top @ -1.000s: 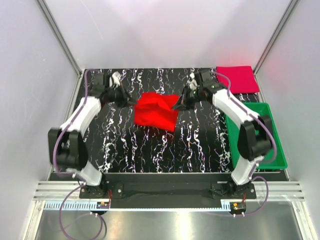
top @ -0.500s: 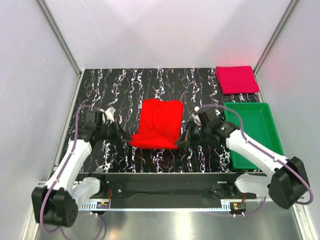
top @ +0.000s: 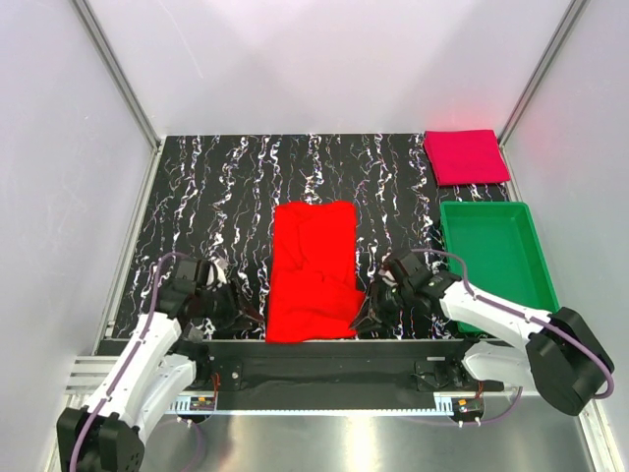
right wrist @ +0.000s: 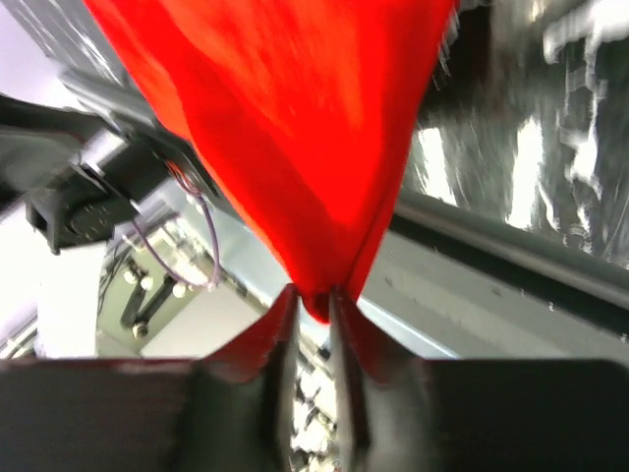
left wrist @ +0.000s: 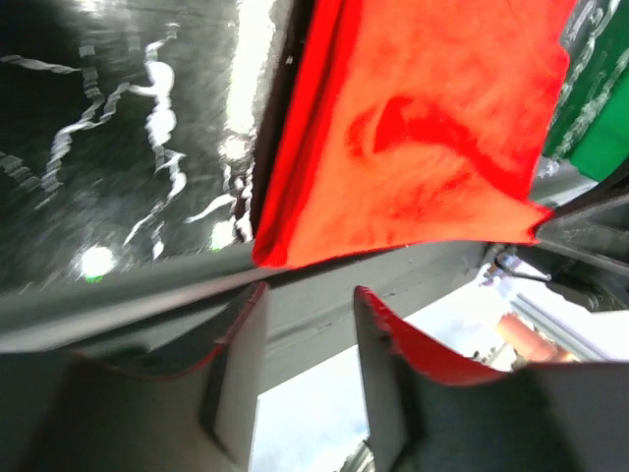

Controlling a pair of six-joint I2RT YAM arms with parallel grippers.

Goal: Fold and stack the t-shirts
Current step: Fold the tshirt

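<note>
Spreading step: red t-shirt point(top: 313, 270) flat; left gripper point(left wrist: 310, 295) open, empty; right gripper point(right wrist: 313, 295) pinches its corner; next we release, fold

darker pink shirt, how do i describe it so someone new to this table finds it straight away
On the black white-veined table, look to the far right corner, just beyond the green tray. The darker pink shirt lies there, folded into a flat square. The bright red shirt is brighter, longer and lies mid-table by the near edge.
</note>
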